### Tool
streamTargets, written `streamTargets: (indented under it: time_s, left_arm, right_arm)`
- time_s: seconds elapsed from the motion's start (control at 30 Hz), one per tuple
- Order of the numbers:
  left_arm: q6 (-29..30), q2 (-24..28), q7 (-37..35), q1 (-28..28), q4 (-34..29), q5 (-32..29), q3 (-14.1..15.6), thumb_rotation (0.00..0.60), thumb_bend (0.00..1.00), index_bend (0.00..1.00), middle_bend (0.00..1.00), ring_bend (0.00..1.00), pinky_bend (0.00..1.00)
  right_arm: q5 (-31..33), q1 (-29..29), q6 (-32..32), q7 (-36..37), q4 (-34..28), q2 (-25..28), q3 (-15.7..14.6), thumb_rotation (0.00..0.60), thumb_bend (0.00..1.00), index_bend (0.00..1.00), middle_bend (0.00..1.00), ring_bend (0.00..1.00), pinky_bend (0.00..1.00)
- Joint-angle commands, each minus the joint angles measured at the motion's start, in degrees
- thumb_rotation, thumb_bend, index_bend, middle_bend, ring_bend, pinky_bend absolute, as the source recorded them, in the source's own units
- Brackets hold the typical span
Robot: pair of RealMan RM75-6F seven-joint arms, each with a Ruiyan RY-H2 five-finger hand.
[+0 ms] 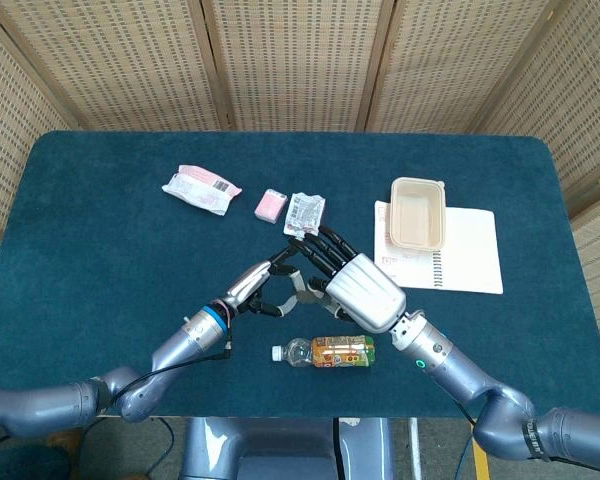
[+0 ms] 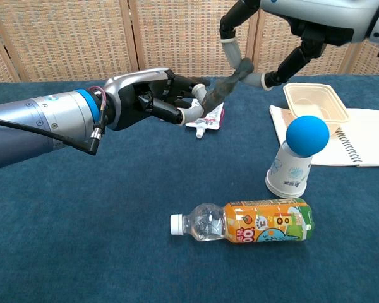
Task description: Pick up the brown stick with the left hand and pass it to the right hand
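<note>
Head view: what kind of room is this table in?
Probably a lab or demo corner: a table with dark blue cloth ringed by woven folding screens, strewn with test items like a drink bottle and notebook.

Left hand and right hand are seen raised over the blue table, fingertips meeting mid-table. The brown stick is not resolved here — that spot is crowded by dark fingers.

Lying just in front of the hands: a plastic bottle, orange label, cap to the left. Behind them — a pink-white packet, small pink block, silver sachet. A beige container is set on a spiral notebook.
</note>
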Motion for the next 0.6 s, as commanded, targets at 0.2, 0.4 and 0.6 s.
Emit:
streamTargets:
  time_s: [0.2, 0.4, 0.6]
  left_arm:
    - [0.4, 1.9, -0.2, 0.8, 0.7, -1.3, -0.8, 0.600, 0.49, 0.78, 0.00, 0.00, 0.00]
    - [0.6, 4.0, -0.5, 1.8, 1.8, -2.4, -1.2, 0.600, 0.49, 0.78, 0.00, 0.00, 0.00]
    - [0.8, 7.9, -1.2, 3.6, 3.0, -2.4, -1.0, 0.600, 0.50, 0.78, 0.00, 0.00, 0.00]
  right_arm:
    - [-0.8, -1.3, 2.1, 0.5, 1.1, 1.3, -0.5, 0.600, 0.73, 0.86, 0.09, 0.00, 0.00]
    - [-1.2, -2.9, 4.1, 1.1, 1.6, 3.2, -1.0, 0.600, 0.73, 0.86, 0.09, 0.00, 0.00]
    - [-0.9, -5.0, 6.2, 1.4, 2.7, 5.6, -1.3, 0.600, 0.73, 0.86, 0.09, 0.00, 0.00]
